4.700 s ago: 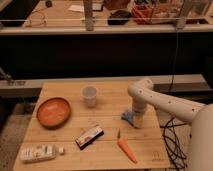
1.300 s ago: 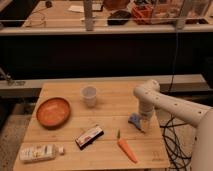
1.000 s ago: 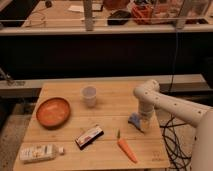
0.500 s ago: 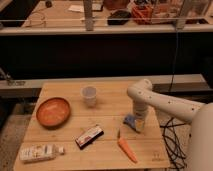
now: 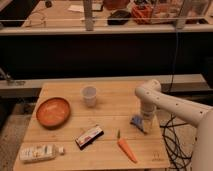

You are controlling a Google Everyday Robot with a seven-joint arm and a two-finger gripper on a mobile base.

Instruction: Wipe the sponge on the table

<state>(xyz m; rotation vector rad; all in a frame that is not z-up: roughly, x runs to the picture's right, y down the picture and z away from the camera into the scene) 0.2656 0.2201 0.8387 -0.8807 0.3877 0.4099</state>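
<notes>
The small light blue sponge (image 5: 135,120) rests on the light wooden slatted table (image 5: 111,109), toward its right side. My gripper (image 5: 144,124) points down at a slight tilt from the white arm and presses on the sponge, shut on it. The gripper body hides the sponge's right part. The fingertips sit at table level.
A clear cup (image 5: 89,95) stands at the table's middle back. An orange bowl (image 5: 52,111) is on the left, a snack bar (image 5: 89,136) in front of centre, a white tube (image 5: 40,151) at the front left, and a carrot (image 5: 126,148) just in front of the sponge. A dark-fronted workbench (image 5: 100,30) runs behind.
The gripper and the sponge slid left over the table half a second ago and have now shifted back to the right. Nothing else has moved.
</notes>
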